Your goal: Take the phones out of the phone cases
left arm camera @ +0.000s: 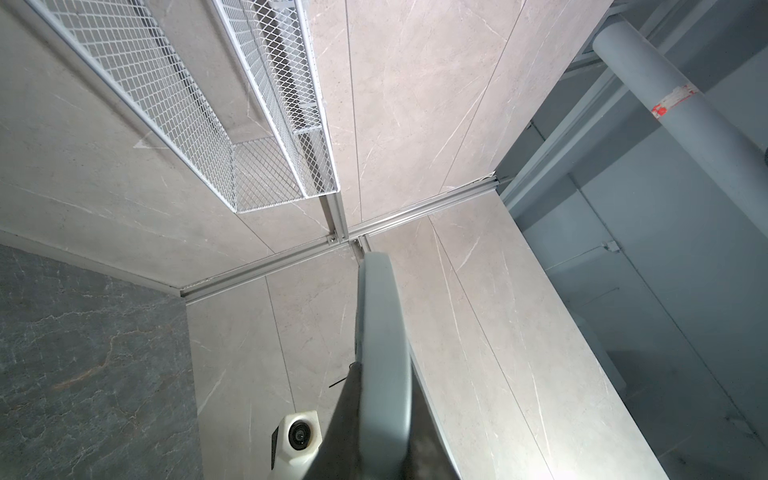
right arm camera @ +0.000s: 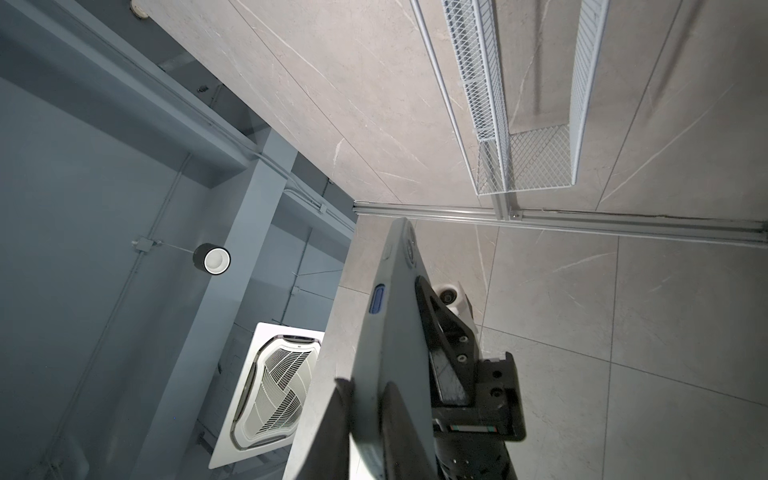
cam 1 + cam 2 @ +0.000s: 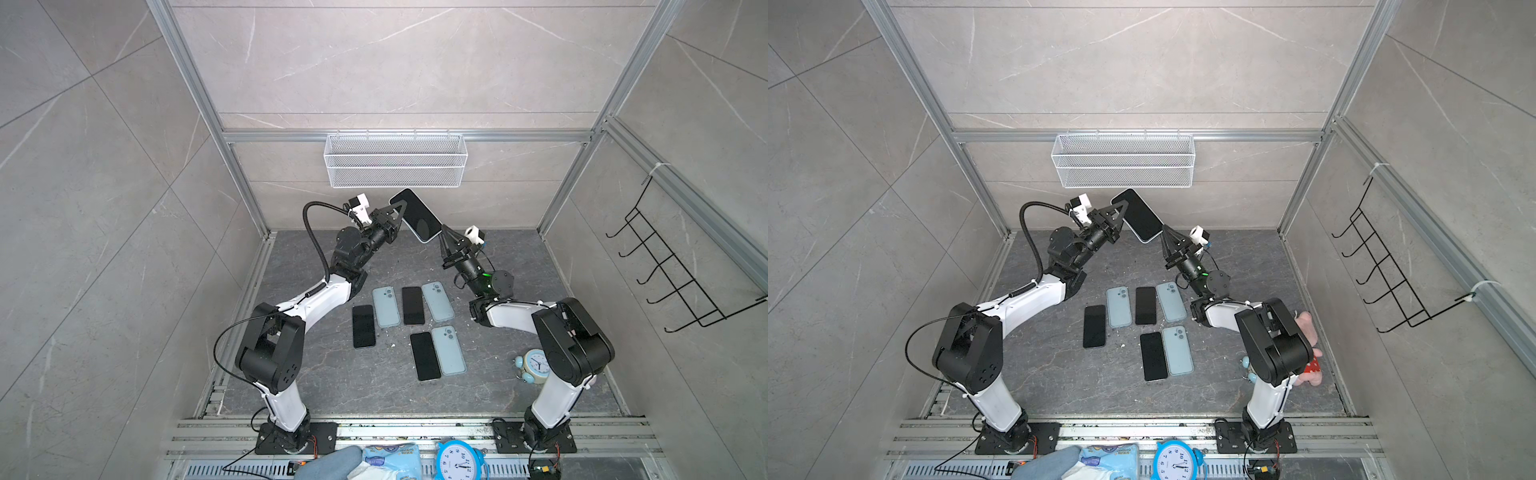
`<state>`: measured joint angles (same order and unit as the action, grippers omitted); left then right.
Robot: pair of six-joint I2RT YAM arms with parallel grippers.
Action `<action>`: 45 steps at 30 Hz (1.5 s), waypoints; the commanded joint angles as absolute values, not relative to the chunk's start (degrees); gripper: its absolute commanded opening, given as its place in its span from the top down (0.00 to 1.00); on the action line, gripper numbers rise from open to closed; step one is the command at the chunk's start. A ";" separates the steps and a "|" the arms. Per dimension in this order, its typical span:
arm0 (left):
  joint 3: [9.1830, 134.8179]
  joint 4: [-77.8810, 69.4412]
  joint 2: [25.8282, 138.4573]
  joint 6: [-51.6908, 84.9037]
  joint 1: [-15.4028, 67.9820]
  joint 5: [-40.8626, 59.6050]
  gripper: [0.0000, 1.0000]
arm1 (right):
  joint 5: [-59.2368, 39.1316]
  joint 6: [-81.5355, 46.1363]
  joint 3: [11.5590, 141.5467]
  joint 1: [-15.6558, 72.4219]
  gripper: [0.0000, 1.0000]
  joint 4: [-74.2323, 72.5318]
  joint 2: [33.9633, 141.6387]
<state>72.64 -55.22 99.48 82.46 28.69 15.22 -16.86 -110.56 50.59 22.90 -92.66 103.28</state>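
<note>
A phone (image 3: 417,215) (image 3: 1142,215) with a dark screen sits in a pale blue-grey phone case and hangs slanted in the air below the wire basket, screen towards the top views. My left gripper (image 3: 401,205) (image 3: 1121,206) is shut on its far upper-left end. My right gripper (image 3: 442,227) (image 3: 1165,228) opens at the near lower-right corner. In the left wrist view the case edge (image 1: 382,324) runs out between the dark fingers (image 1: 347,415). The right wrist view shows the case back (image 2: 395,316) between its fingers (image 2: 343,399), with the left gripper's finger (image 2: 436,320) beyond.
On the dark floor lie three bare black phones (image 3: 363,326) (image 3: 412,305) (image 3: 424,356) and three empty pale blue cases (image 3: 385,306) (image 3: 437,301) (image 3: 449,350). A white wire basket (image 3: 395,160) hangs on the back wall. A pale blue alarm clock (image 3: 534,365) stands by the right arm; a black wire rack (image 3: 665,270) hangs at right.
</note>
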 commanded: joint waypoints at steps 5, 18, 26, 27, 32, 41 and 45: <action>81.47 -80.96 88.86 88.90 29.97 16.83 1.00 | -14.60 -113.46 47.33 21.40 0.76 -84.20 107.51; 77.91 -76.41 86.97 86.59 30.05 17.24 1.00 | -19.25 -100.42 44.92 20.28 0.48 -84.11 96.39; 72.88 -70.38 84.90 85.85 30.07 15.77 1.00 | -28.93 -90.55 46.89 20.78 0.38 -83.98 87.69; 72.14 -70.02 84.90 86.12 30.22 15.29 1.00 | -29.88 -89.79 47.39 21.01 0.38 -83.15 86.77; 70.60 -67.51 85.42 86.91 30.93 14.51 1.00 | -32.97 -83.11 49.14 22.65 0.38 -73.69 82.47; 69.45 -66.73 87.22 87.23 31.82 13.34 1.00 | -35.02 -78.08 51.13 24.78 0.39 -66.97 79.10; 69.00 -67.49 87.81 87.54 32.05 12.84 1.00 | -35.31 -77.53 51.49 25.31 0.39 -65.99 78.96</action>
